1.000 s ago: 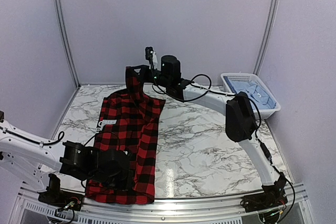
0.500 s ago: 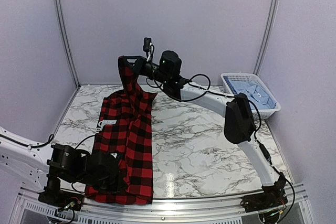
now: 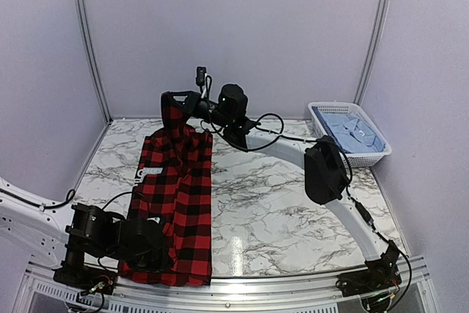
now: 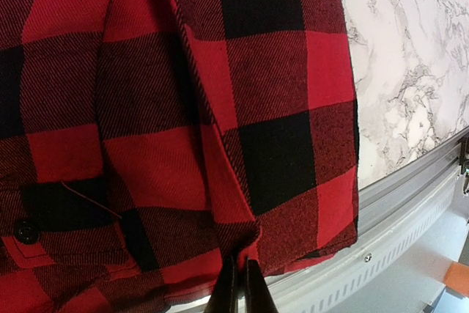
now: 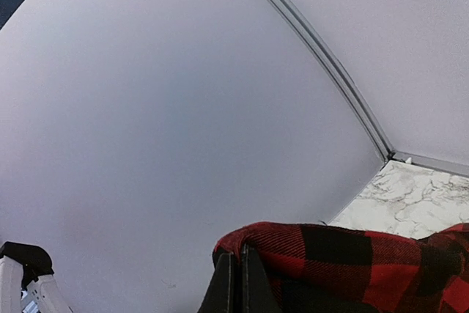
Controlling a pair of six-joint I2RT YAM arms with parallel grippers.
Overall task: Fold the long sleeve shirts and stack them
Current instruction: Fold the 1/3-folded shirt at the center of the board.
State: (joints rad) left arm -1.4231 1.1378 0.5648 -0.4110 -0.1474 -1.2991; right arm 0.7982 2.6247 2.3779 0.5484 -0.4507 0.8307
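Observation:
The red-and-black checked shirt (image 3: pixel 179 196) lies lengthwise on the left of the marble table, partly folded. My left gripper (image 3: pixel 157 248) is shut on its near hem, low by the front edge; the left wrist view shows the fingers pinching a fold of the hem (image 4: pixel 242 243). My right gripper (image 3: pixel 170 99) is shut on the shirt's far end and holds it raised above the table at the back; the right wrist view shows cloth (image 5: pixel 344 254) draped over the closed fingertips. The pale blue shirt (image 3: pixel 350 131) lies in the white basket.
The white lattice basket (image 3: pixel 370 153) stands at the back right corner. The table's metal front rail (image 4: pixel 410 203) runs just beyond the shirt's hem. White walls close off the back and sides.
My right gripper has carried the shirt's far end up and to the left. My left gripper has drawn the near hem leftward, so the shirt is narrower.

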